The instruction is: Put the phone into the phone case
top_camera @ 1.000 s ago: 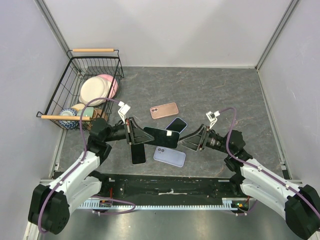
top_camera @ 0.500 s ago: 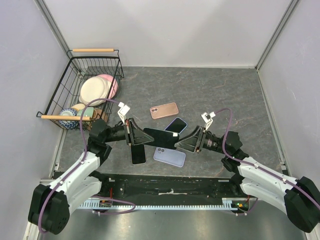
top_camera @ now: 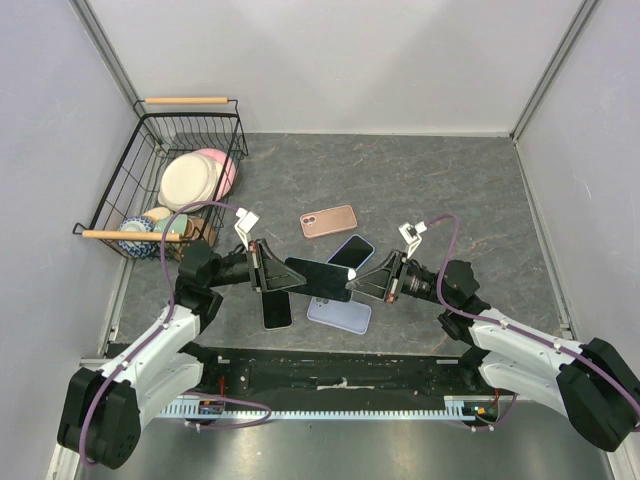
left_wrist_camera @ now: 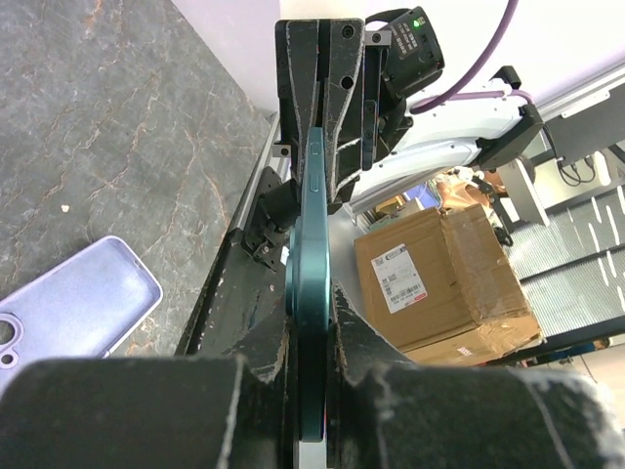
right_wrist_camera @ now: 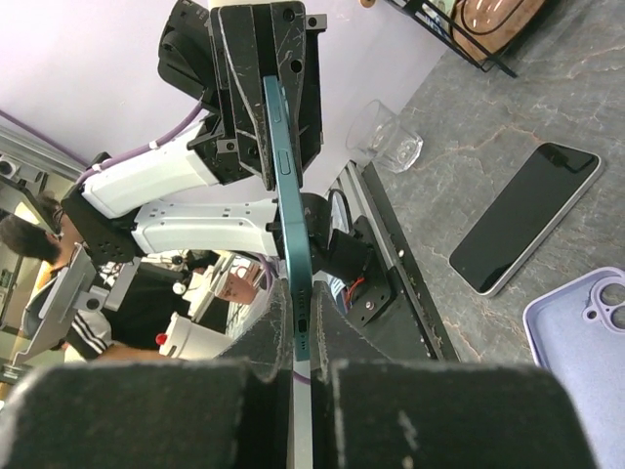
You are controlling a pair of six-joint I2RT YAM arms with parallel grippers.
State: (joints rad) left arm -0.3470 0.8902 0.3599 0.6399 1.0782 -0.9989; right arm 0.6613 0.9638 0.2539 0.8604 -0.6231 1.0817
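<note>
Top external: both arms' jaws clamp teal phone (top_camera: 318,277) above grey marbled tabletop (top_camera: 430,180).

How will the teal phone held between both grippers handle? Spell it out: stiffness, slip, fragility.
Probably stiff: the teal phone spans straight, unbent, between the left gripper and right gripper. Likely slippery: its edge looks smooth and glossy, and each gripper pinches only one end. Possibly fragile if dropped: thin, with a dark glassy face.

No writing can be read anywhere. In the left wrist view, the cardboard box (left_wrist_camera: 459,293) beyond the worktop (left_wrist_camera: 117,147) edge carries a white printed label (left_wrist_camera: 400,277), but its lines are too small to make out.
</note>
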